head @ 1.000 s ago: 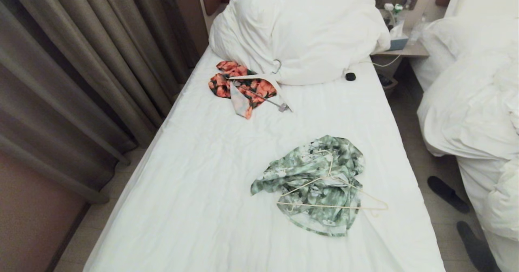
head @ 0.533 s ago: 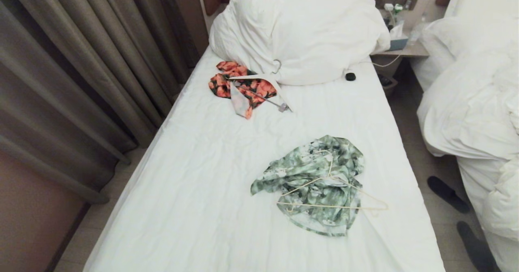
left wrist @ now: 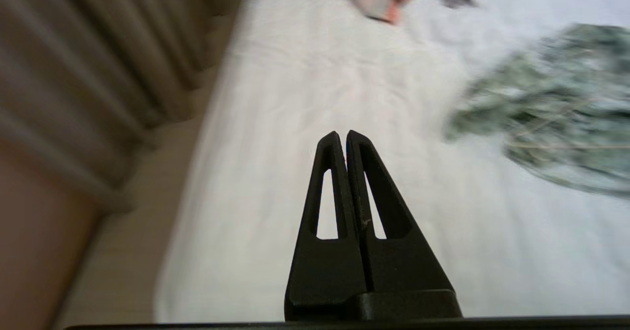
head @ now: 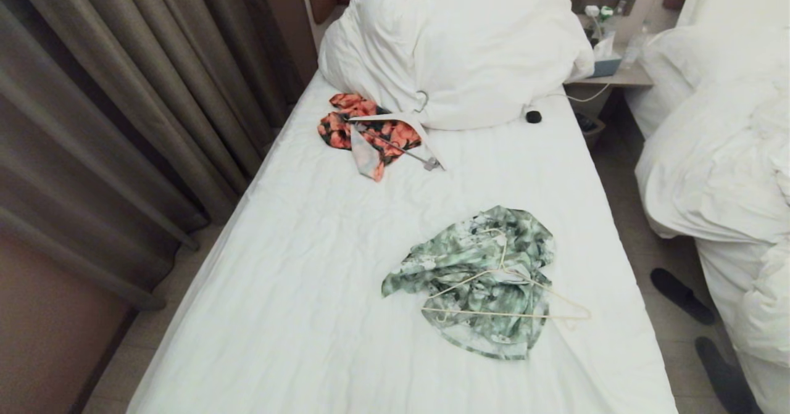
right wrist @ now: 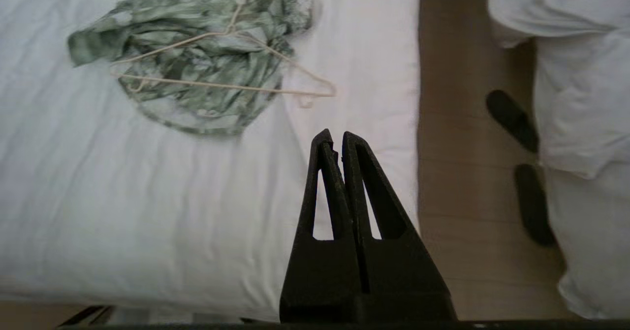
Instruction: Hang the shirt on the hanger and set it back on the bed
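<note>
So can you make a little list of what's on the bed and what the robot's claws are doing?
shirt: crumpled, green flowery, on the bed
hanger: thin cream one, lying on top of the shirt, not inside it
other clothes: orange garment with a white hanger, beside the duvet
left claw: shut, empty, above the sheet
right claw: shut, empty, near the bed's edge

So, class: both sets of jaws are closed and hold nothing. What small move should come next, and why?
Probably open the right gripper and lower it toward the hanger. The hanger lies loose on top of the crumpled shirt on the bed, nearer the right arm. The left gripper is shut too, farther away.
</note>
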You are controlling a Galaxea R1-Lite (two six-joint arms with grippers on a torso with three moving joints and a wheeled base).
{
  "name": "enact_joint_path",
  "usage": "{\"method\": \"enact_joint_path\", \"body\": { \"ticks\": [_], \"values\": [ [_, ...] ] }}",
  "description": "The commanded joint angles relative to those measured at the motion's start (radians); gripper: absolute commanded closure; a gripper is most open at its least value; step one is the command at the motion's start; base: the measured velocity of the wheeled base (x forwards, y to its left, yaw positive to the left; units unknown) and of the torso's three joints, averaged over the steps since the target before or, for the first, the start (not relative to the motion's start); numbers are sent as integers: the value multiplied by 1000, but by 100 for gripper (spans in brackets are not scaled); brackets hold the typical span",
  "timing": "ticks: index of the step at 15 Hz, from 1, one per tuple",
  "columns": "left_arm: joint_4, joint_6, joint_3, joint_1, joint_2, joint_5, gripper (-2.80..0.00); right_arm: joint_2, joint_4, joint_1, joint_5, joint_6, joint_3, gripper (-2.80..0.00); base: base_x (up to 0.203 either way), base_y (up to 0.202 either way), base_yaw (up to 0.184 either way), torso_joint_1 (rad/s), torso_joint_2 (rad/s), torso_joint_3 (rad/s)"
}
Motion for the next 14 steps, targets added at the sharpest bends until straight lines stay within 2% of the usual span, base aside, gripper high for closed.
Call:
{"method": "enact_joint_path", "body": {
  "ticks": [1,14],
  "values": [
    [49,-2,6,0,-6,-17,0,-6,0,0,5,-1,7,0,0,0,0,0,0,0],
    [75,2,3,0,-6,-59,0,-6,-1,0,2,16,9,0,0,0,0,0,0,0]
  ]
}}
